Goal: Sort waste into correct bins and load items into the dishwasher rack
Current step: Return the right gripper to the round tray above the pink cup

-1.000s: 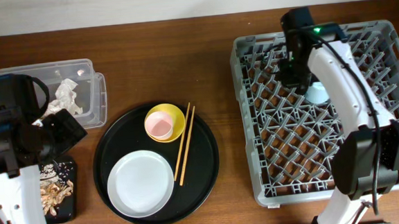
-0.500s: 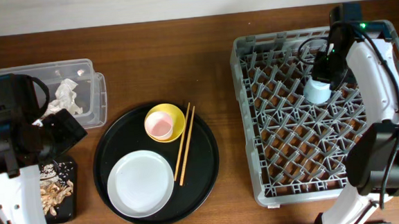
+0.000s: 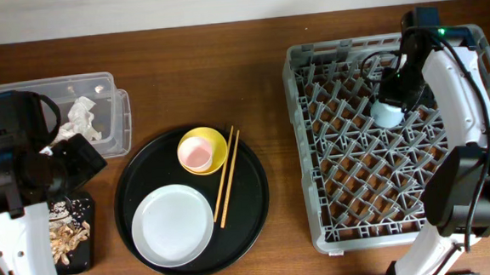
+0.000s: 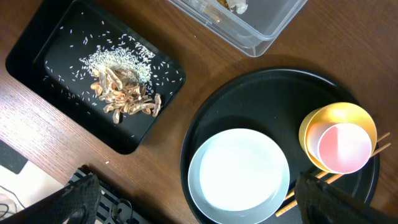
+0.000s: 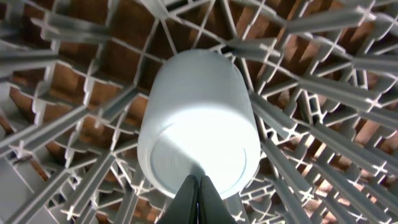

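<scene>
Light-blue cup (image 5: pixel 198 121) sits upside down in the dishwasher rack (image 3: pixel 301 151), far half near the middle, base up, lodged between the upright pegs. It looks like a small moulded plastic cup: light, stiff, smooth-walled, probably a bit slippery. It is not fragile, but likely easy to tip off the pegs if nudged. The best hold, if it needs resetting, would be across the side wall near the base, since the rim is down among the pegs.

Right claw (image 5: pixel 199 190): fingers pressed together to a thin point, holding nothing. The tip lies over the near edge of the cup's base. I cannot tell whether it touches or hangs just above.

Left claw (image 4: pixel 196 182): spread to its widest and empty, hanging above the near-left part of the table with the grey plate (image 4: pixel 239 177) off to its right.

Yet to load, all on the round black tray (image 3: pixel 249 197):
- pink cup (image 3: pixel 195 153), nested inside the yellow bowl (image 3: pixel 218 139). Light; pinch one wall at the rim.
- the plate, flat, smooth and thin-edged. Likely the awkward one; grip over the rim.
- wooden chopsticks (image 3: pixel 227 177), lying side by side just right of the bowl. Thin and apt to roll; take them mid-length.
</scene>
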Robot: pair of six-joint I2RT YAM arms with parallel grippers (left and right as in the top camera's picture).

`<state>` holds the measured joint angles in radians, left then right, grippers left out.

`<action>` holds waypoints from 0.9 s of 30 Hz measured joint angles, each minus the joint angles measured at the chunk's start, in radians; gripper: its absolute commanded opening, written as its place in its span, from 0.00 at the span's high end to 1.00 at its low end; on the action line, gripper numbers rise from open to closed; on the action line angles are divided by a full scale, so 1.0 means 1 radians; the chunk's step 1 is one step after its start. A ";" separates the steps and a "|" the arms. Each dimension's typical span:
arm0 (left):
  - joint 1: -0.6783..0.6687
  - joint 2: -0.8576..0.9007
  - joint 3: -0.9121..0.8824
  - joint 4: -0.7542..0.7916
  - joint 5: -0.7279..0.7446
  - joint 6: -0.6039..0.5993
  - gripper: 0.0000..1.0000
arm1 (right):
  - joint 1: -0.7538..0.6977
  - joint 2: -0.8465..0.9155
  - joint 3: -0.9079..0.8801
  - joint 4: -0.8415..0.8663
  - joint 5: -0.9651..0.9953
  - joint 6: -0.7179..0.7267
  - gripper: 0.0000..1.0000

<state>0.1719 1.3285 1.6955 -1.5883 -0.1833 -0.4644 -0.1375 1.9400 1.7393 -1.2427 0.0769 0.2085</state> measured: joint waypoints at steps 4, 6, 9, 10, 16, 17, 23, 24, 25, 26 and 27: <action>0.000 0.000 0.000 0.000 0.000 0.000 0.01 | 0.005 -0.040 0.002 -0.040 -0.005 -0.002 0.89; 0.000 0.000 0.000 0.000 0.000 0.000 0.01 | 0.017 -0.100 0.009 -0.046 -0.036 -0.010 0.55; 0.000 0.000 0.000 0.000 0.000 0.000 0.01 | 0.068 -0.246 0.030 -0.036 -0.176 -0.062 0.02; 0.000 0.000 0.000 0.000 0.000 0.000 0.01 | 0.093 -0.298 0.040 -0.033 -0.238 -0.080 0.02; 0.000 0.000 0.000 0.000 0.000 0.000 0.01 | 0.294 -0.456 0.072 -0.014 -0.540 -0.135 0.15; 0.000 0.000 0.000 0.000 0.000 0.000 0.01 | 0.337 -0.446 0.071 -0.014 -0.560 -0.135 0.19; 0.000 0.000 0.000 0.000 0.000 0.000 0.01 | 0.551 -0.328 0.042 -0.011 -0.443 0.032 0.57; 0.000 0.000 0.000 0.000 0.000 0.000 0.01 | 0.592 -0.291 0.040 -0.010 -0.383 0.093 0.57; 0.000 0.000 0.000 0.000 0.000 0.000 0.01 | 0.625 -0.261 0.039 -0.009 -0.334 0.150 0.55; 0.000 0.000 0.000 0.000 0.000 0.000 0.01 | 0.660 -0.226 0.037 -0.009 -0.278 0.212 0.55; 0.000 0.000 0.000 0.000 0.000 0.000 0.01 | 0.689 -0.194 0.037 -0.006 -0.235 0.264 0.54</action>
<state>0.1719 1.3285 1.6955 -1.5883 -0.1833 -0.4644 0.5518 1.7462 1.7760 -1.2491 -0.1581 0.4721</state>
